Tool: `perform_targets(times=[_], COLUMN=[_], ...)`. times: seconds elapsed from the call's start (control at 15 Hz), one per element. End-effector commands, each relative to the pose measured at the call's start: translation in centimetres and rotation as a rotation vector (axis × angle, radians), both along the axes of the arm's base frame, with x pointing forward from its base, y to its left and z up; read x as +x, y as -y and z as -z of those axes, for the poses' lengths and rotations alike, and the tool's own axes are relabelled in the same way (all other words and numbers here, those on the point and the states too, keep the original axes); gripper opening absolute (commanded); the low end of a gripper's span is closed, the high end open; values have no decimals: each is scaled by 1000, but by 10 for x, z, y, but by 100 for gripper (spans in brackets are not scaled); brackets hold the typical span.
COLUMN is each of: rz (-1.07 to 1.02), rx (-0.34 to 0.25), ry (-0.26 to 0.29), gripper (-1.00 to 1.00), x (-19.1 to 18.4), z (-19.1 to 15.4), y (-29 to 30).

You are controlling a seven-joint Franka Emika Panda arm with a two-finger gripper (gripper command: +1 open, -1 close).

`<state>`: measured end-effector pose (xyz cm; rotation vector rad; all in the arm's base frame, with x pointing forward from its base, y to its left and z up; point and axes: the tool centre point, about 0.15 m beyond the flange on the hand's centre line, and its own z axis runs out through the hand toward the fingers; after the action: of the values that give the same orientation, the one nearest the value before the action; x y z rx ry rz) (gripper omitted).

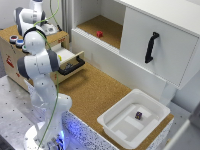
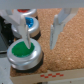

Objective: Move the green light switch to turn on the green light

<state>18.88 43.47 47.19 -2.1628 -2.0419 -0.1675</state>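
Observation:
In the wrist view the green light switch (image 2: 22,51) is a round button with a green cap and a silver ring, sitting on the wooden box top. My gripper (image 2: 39,44) hangs open just above the box. One finger (image 2: 23,30) stands over the far rim of the green button and the other finger (image 2: 56,31) is over bare cork beside it. Nothing is between the fingers. Beyond it sit the blue button (image 2: 31,23) and the red button (image 2: 24,11). In the exterior view the arm (image 1: 34,42) partly hides the green button and my gripper.
The wooden box (image 1: 10,57) at the exterior view's left carries the blue button (image 1: 19,43) and has an open drawer with a black handle (image 1: 71,65). A white tray (image 1: 117,127) holds a small dark block (image 1: 138,115). A red block (image 1: 99,34) lies on the shelf beside the cabinet door (image 1: 155,40).

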Motion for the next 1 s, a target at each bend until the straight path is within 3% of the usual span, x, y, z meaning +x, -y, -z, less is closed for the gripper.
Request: perform_targets(times=[0.0,0.47,0.67,0.8,0.87,0.93], rz=[-71,-119,-97,-88,-98,-109], rx=[-20,-51,-121,-79,-39,-15], ry=[70,49,36,17,31,85], gripper=[-100,-100,-100,-100,-100,-100], x=[-25,-32,-26,-24,-27,-33], z=[7,22,56,44,28,8], y=[-2,-9,-20,-8,4,24])
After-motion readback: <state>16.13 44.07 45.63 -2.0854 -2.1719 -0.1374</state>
